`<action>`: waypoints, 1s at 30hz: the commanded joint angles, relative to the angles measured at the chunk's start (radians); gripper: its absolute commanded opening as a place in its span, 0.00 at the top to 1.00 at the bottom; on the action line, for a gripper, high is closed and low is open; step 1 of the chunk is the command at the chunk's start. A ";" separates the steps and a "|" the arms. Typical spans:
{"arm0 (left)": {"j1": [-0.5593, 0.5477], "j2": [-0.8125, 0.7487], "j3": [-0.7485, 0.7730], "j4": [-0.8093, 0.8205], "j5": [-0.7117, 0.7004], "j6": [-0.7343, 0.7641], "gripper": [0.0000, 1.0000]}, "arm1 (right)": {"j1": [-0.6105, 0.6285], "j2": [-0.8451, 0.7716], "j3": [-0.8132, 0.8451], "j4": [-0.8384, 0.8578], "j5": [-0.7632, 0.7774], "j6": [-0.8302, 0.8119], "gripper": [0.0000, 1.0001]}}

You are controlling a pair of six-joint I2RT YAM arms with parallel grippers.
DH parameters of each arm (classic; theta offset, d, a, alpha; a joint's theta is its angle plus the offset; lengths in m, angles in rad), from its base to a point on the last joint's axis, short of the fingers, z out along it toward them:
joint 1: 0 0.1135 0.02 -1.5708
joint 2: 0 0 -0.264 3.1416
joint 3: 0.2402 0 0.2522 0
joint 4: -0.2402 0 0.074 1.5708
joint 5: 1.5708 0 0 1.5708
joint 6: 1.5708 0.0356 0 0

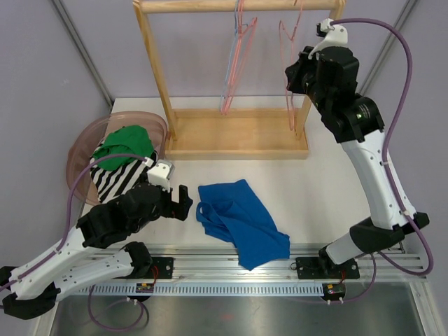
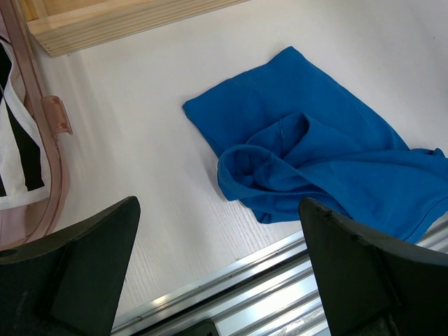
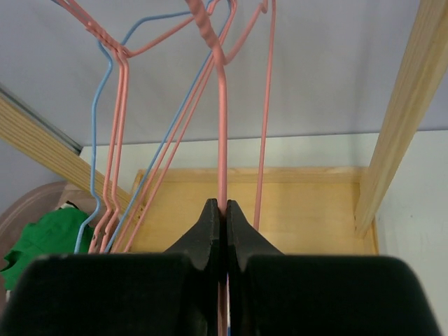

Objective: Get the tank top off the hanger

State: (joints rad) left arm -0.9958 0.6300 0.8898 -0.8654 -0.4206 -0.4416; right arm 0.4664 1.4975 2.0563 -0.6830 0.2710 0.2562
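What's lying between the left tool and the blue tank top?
Only bare white tabletop separates the left tool from the blue tank top; the left wrist view shows it.

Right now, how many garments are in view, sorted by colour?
Blue: 1, the tank top, lying on the table
Green: 1, a garment in the basket
Black-and-white striped: 1, a garment in the same basket
Total: 3
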 commanded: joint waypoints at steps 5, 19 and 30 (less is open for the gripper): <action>0.000 0.005 -0.003 0.046 -0.033 0.007 0.01 | 0.081 0.212 0.301 -0.091 0.145 -0.055 1.00; 0.000 0.014 -0.002 0.042 -0.044 0.004 0.01 | 0.106 0.486 0.590 -0.139 0.135 -0.068 1.00; 0.009 0.027 0.000 0.039 -0.046 0.004 0.01 | 0.166 0.556 0.624 -0.112 0.142 -0.094 1.00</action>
State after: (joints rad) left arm -0.9947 0.6502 0.8898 -0.8661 -0.4358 -0.4416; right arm 0.5930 2.0422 2.6366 -0.8314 0.3992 0.1932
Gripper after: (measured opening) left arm 0.988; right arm 0.030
